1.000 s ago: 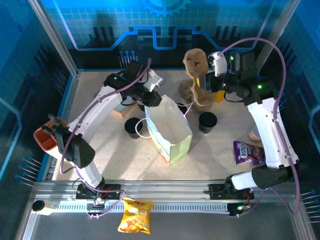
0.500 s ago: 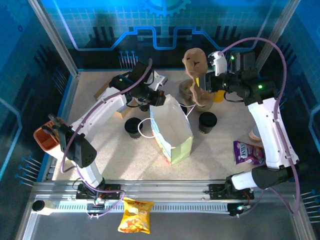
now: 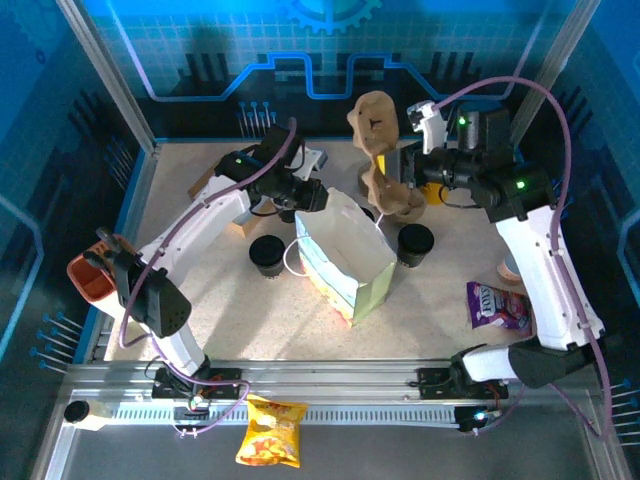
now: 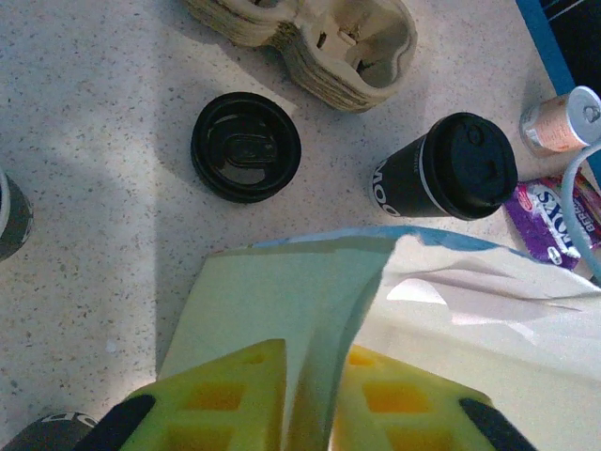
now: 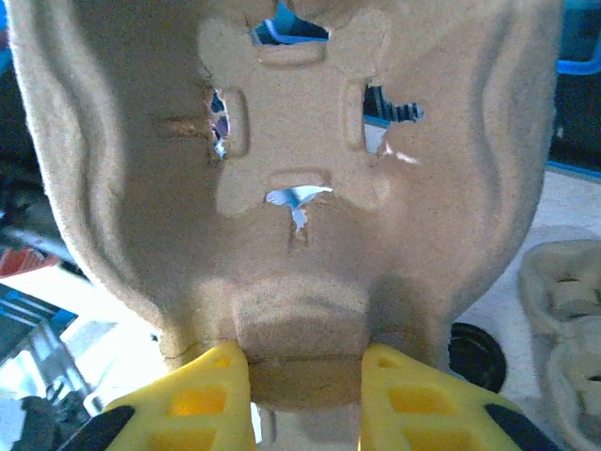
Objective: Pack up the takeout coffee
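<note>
- The takeout coffee [image 4: 451,174], a dark cup with a black lid, stood upright beyond the left gripper [image 4: 315,376], rightward.
- The left gripper straddled the paper bag [image 4: 282,301] rim; whether it pinched was unclear.
- The right gripper [image 5: 305,362] clamped a cup carrier [image 5: 300,188], which blocked its view.

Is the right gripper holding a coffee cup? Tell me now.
No: the right gripper clamps a brown pulp cup carrier, not a cup.
</note>
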You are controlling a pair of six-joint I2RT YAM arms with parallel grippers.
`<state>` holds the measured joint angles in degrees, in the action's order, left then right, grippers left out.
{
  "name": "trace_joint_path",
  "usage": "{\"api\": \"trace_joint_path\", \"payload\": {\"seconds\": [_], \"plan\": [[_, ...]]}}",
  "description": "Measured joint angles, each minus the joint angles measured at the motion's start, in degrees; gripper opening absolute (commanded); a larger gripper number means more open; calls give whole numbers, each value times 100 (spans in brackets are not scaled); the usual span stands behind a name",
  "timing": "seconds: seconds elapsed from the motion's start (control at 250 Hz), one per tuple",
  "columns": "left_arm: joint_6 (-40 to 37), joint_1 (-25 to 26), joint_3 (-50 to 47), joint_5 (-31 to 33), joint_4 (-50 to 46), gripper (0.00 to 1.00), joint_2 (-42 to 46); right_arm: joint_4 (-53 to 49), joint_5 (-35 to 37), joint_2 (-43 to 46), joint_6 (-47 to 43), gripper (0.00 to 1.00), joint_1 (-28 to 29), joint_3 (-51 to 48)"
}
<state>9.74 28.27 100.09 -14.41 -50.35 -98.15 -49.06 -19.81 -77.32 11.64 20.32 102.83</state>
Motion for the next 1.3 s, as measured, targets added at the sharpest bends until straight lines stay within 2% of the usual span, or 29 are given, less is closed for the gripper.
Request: {"api": "trace_joint_path", "payload": {"seconds": [0.212, 0.547, 0.827, 1.143, 1.299], "plan": [[50, -216, -262, -267, 136, 31, 190, 426, 94, 627, 197, 26, 680, -942], [48, -348, -363, -645, 286, 16, 199, 1032, 732, 1075, 319, 25, 1727, -2124], [46, -352, -525, -800, 439, 8, 221, 1274, 1539, 1147, 201, 25, 1989, -2780], [48, -374, -610, -857, 487, 0, 304, 1126, 2076, 1150, -9, 25, 2232, -2826], [46, -374, -682, -907, 483, 0, 389, 828, 2275, 1141, -116, 24, 2363, -2809]]}}
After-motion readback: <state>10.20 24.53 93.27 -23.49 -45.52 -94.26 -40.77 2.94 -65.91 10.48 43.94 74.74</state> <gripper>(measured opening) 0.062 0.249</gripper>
